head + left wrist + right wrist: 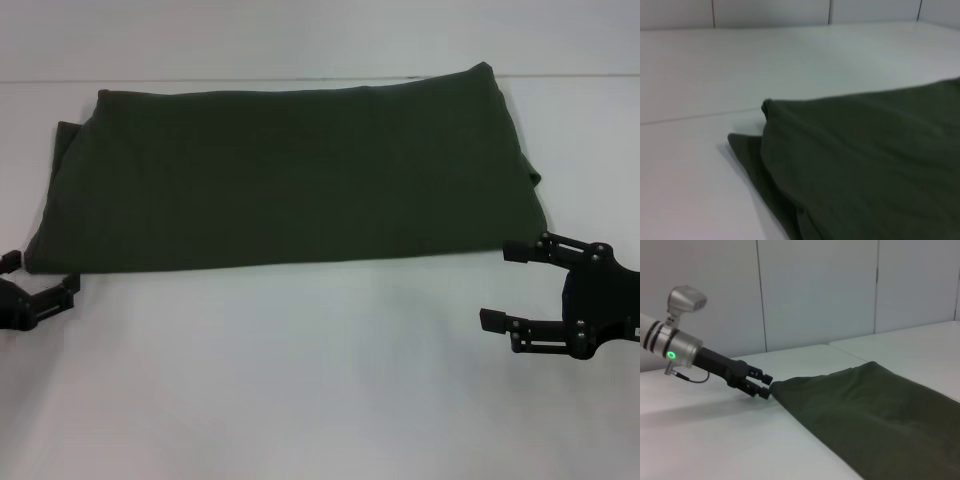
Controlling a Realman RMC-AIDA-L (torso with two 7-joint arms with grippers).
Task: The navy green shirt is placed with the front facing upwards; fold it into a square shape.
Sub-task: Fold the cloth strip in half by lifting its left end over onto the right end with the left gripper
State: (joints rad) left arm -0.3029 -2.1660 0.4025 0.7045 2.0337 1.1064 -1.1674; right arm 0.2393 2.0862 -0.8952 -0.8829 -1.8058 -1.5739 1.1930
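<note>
- Two grippers flanked the navy green shirt (285, 180), which lay folded into a wide band across the white table (300, 380).
- The left gripper (40, 275), jaws parted, sat at its near left corner.
- The right gripper (505, 285) hovered spread wide, just beside the near right corner.

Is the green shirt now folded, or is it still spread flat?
Folded. The navy green shirt lies as a wide band; no sleeves, collar or lettering show, and the left wrist view shows stacked layers at its corner. It is not yet square.
</note>
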